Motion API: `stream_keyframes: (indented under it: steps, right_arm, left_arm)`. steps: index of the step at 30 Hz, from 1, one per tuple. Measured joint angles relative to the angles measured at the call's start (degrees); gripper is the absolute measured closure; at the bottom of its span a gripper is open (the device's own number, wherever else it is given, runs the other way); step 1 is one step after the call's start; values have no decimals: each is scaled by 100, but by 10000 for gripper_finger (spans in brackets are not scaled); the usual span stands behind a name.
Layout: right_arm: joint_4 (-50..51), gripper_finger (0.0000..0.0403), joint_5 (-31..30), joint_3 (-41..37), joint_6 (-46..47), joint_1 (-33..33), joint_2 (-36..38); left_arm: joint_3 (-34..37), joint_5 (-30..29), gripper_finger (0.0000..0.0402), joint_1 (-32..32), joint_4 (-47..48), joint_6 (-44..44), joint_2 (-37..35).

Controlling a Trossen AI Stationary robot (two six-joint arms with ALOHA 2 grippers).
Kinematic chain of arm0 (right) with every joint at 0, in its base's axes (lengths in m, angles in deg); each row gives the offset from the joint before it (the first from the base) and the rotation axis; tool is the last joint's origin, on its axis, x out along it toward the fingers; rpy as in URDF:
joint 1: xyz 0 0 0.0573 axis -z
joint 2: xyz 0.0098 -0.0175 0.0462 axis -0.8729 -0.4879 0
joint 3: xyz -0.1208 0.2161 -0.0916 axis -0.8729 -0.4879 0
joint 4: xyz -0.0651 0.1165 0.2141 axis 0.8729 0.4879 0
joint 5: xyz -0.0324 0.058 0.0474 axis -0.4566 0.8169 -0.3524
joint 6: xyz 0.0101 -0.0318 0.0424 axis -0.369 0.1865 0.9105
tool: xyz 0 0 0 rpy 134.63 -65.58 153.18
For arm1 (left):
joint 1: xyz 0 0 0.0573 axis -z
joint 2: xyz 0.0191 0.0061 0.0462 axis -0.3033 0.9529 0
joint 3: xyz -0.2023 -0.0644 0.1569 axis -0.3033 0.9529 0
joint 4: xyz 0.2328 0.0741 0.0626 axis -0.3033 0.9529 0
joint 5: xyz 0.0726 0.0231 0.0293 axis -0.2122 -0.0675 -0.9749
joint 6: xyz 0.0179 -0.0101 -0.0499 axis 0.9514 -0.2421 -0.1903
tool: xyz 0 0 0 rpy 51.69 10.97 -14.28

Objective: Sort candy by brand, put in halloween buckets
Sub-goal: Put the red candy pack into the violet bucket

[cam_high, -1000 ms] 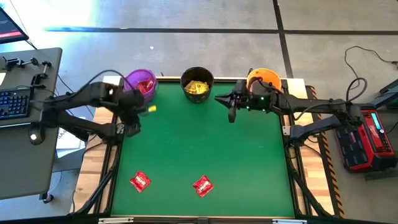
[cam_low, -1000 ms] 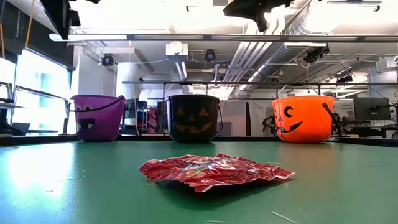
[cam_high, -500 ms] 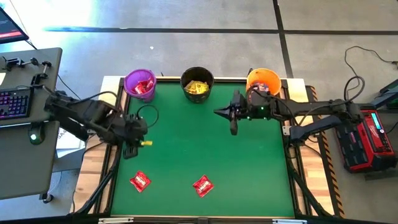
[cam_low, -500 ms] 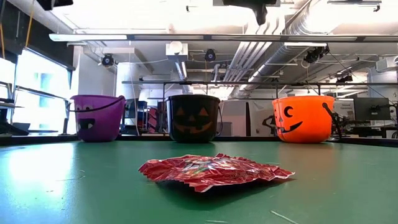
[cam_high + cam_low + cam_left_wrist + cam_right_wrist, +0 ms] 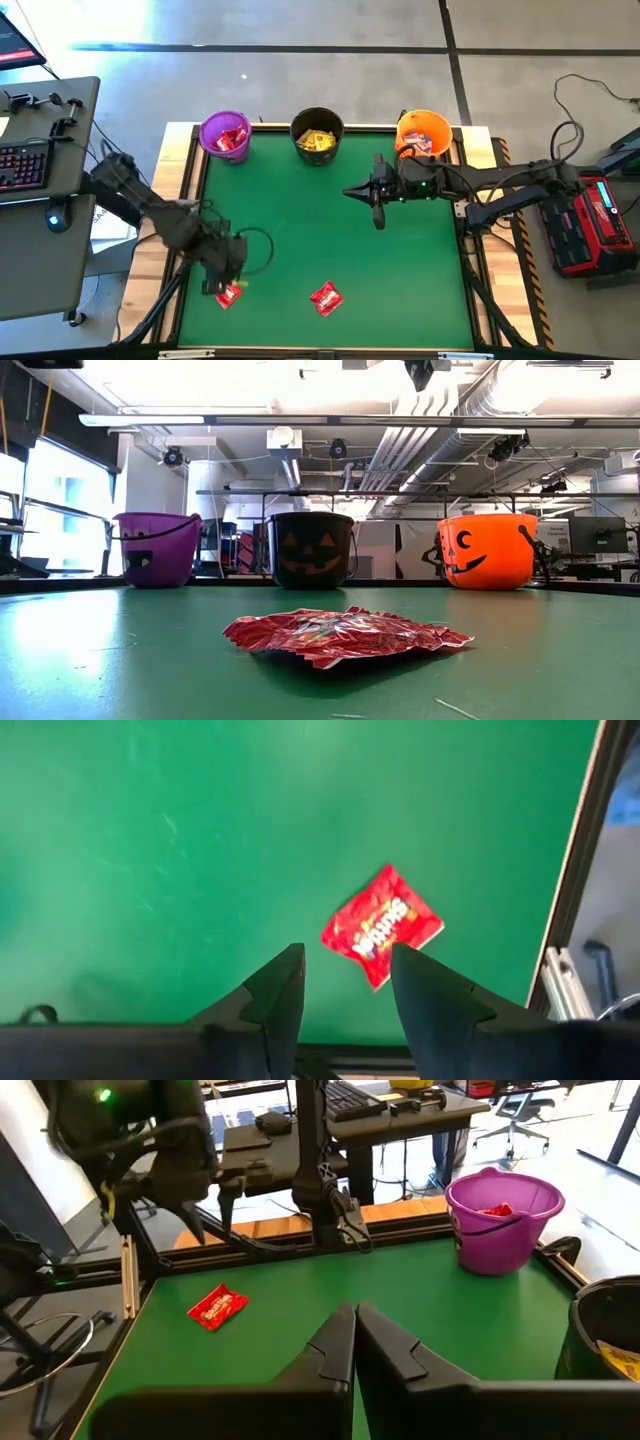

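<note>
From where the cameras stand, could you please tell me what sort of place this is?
Probably a robotics lab or workshop: exposed ceiling ducts, desks with a keyboard, and a green table flanked by two robot arms.

The surface [image 5: 320, 230] wears a matt green cloth-like cover with faint scuffs, edged in pale wood. The red packets [image 5: 345, 637] are glossy, crinkled foil that catches the ceiling light. The purple bucket [image 5: 156, 548], black bucket [image 5: 311, 549] and orange bucket [image 5: 487, 550] look like smooth moulded plastic with a soft sheen. The left tool [image 5: 345, 982] has dull black plastic fingers. The floor is polished grey concrete.
</note>
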Motion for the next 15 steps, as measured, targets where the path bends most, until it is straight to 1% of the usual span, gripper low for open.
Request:
stream_keyframes:
  steps: [3,7,10,12,15]
  right_arm:
    - [29,402,0,0,9,0,0]
    - [112,402,1,0,0,0,0]
    - [135,402,25,0,0,0,0]
    - [135,402,29,0,0,0,0]
    - [135,402,34,0,0,0,0]
  left_arm:
    - [0,8,252,302,-8,-393,221]
    - [0,12,242,600,-56,-965,276]
    - [0,17,234,713,-152,-1311,282]
    - [17,17,228,756,-269,-1389,280]
    - [277,178,218,758,-589,-1470,273]
